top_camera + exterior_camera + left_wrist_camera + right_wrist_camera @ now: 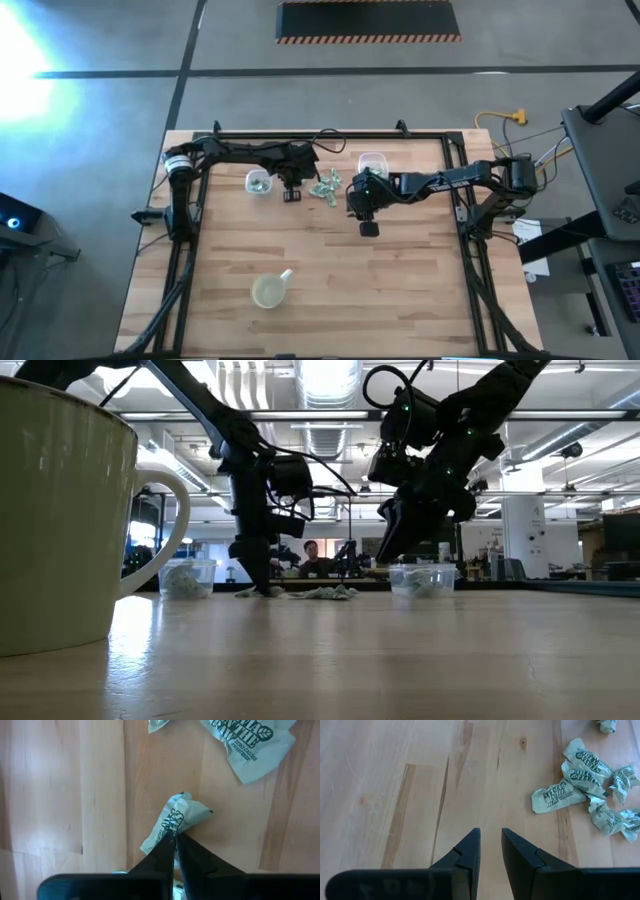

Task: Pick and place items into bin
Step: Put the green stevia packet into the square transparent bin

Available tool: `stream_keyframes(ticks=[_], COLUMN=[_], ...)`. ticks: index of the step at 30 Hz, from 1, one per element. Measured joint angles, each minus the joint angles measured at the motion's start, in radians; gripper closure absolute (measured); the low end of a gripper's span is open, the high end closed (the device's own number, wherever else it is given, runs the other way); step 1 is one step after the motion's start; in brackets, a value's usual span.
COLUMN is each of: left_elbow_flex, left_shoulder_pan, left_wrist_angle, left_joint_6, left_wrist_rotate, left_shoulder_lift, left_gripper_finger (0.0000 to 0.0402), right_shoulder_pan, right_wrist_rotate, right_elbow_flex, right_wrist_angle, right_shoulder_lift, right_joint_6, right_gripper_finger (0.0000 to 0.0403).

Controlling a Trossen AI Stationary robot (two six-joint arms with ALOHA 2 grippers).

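Note:
The items are small pale green packets with dark print. Several lie in a loose pile [326, 187] on the wooden table [400, 290], also seen in the right wrist view [585, 785]. My left gripper [175, 839] points steeply down just left of the pile, shut on one crumpled packet [176, 819]. My right gripper [490, 845] hangs open above bare wood, right of and nearer than the pile, with nothing between its fingers. One clear bin [259, 182] stands left of the pile, another [372, 162] at its far right; both hold some packets. My left gripper pinches the crumpled packet between its two fingertips at the packet's near edge [171, 833], about halfway along it. The fingers come from above, slanting steeply down. The packet lies on the table, its printed face up, reaching out beyond the fingertips.
A yellowish cup with a handle [270, 291] stands near the table's front edge, looming large in the low view [60, 510]. More loose packets [250, 745] lie just beyond the held one. A black frame [320, 135] rims the table's far edge and its sides.

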Motion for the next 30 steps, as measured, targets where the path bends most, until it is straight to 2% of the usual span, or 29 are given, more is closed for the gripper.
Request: stream_keyframes(ticks=[7,13,26,30], left_elbow_flex=[0.0,0.0,-0.037,-0.086], left_shoulder_pan=[0.0,0.0,-0.001,-0.001], left_wrist_angle=[-0.011,-0.037,-0.366,-0.372], left_joint_6=[-0.022,-0.045,-0.226,-0.24], left_wrist_rotate=[-0.029,-0.029,-0.048,-0.048], left_shoulder_lift=[-0.05,-0.151,-0.415,-0.475], left_gripper_finger=[0.0394,0.0394,0.0394,0.0394], right_shoulder_pan=[0.0,0.0,0.0,0.0], right_wrist_rotate=[0.0,0.0,0.0,0.0], right_elbow_flex=[0.0,-0.001,-0.009,-0.011], right_wrist_angle=[0.0,0.001,0.003,0.004], right_shoulder_lift=[0.0,0.0,0.0,0.0], right_joint_6=[0.0,0.0,0.001,0.001], right_gripper_finger=[0.0335,0.0335,0.0335,0.0335])
